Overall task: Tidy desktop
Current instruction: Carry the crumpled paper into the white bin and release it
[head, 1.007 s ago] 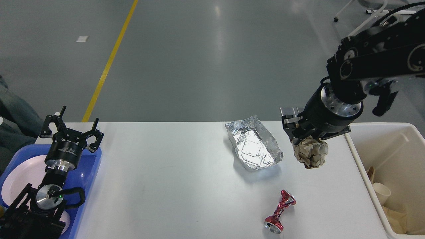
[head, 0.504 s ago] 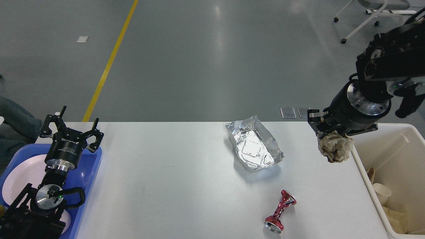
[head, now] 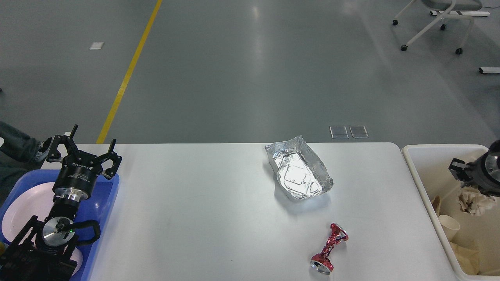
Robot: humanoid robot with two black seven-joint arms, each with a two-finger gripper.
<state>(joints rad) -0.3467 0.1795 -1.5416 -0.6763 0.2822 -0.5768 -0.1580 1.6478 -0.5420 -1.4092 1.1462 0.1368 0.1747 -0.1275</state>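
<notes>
The white desktop (head: 203, 203) holds a crumpled foil tray (head: 299, 171) at centre right and a crushed red can (head: 329, 248) near the front edge. My right gripper (head: 466, 183) is at the right edge of the view, over the cream bin (head: 420, 183). It is shut on a crumpled brown paper ball (head: 474, 201) that hangs just under it, inside the bin's outline. My left gripper (head: 84, 144) is open and empty, pointing away from me above the far edge of the blue tray (head: 107, 195).
The blue tray at the left holds a white plate (head: 23, 210). The cream bin holds a paper cup (head: 449, 226) and brown paper scraps. A chair base stands on the floor at the far right.
My right arm has swung right with the paper ball, from above the table's right part to over the cream bin, and now sits lower. The left arm has not moved.
</notes>
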